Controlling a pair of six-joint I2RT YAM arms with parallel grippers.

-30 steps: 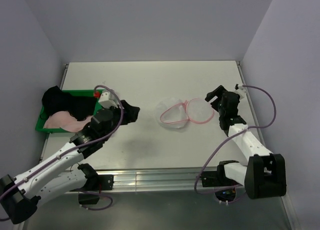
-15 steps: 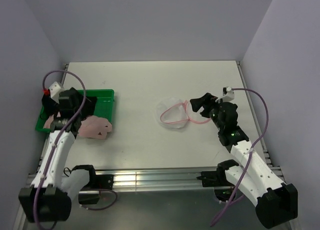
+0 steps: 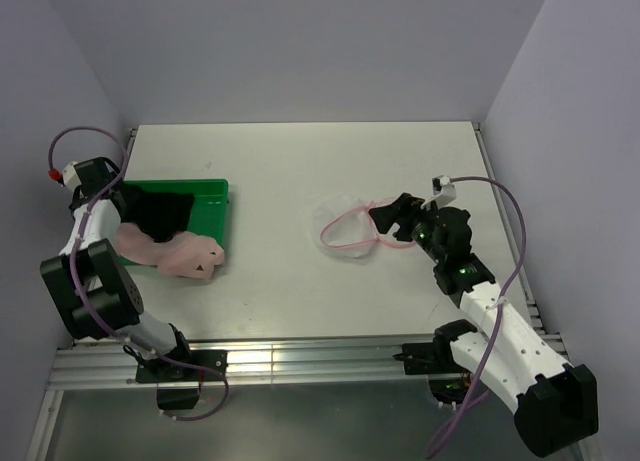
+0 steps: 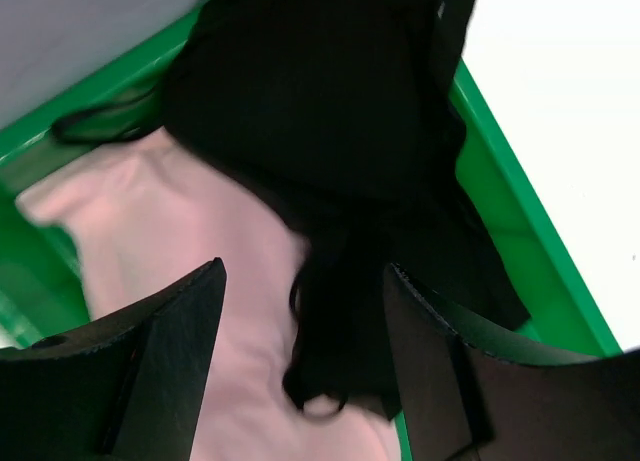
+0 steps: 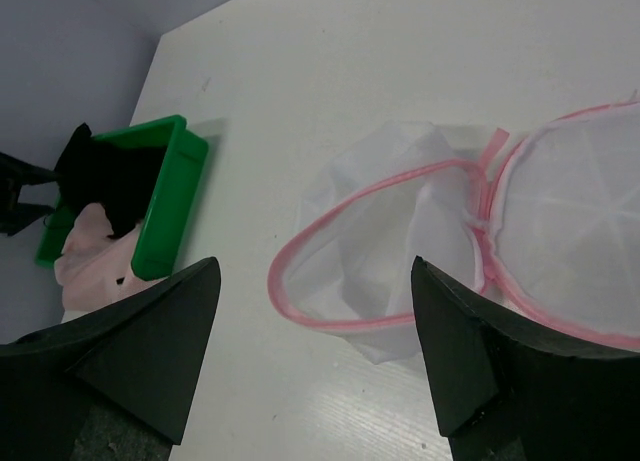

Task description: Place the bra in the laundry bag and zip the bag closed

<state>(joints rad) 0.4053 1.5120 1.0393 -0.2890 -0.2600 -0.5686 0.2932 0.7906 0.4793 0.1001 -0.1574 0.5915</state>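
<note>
Left gripper [image 4: 302,273] has swung back over the tray [image 4: 505,226], jaws spread empty astride the limp black bra [image 4: 320,111], at its bunched strap.

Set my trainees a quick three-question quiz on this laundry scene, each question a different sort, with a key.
1. True or false: the bag is zipped shut.
2. What lies on top in the tray? A black garment; B pink one; C white one.
3. Fill in: the left end effector and right end effector are both ____.
Key: 1 false; 2 A; 3 open.
</note>
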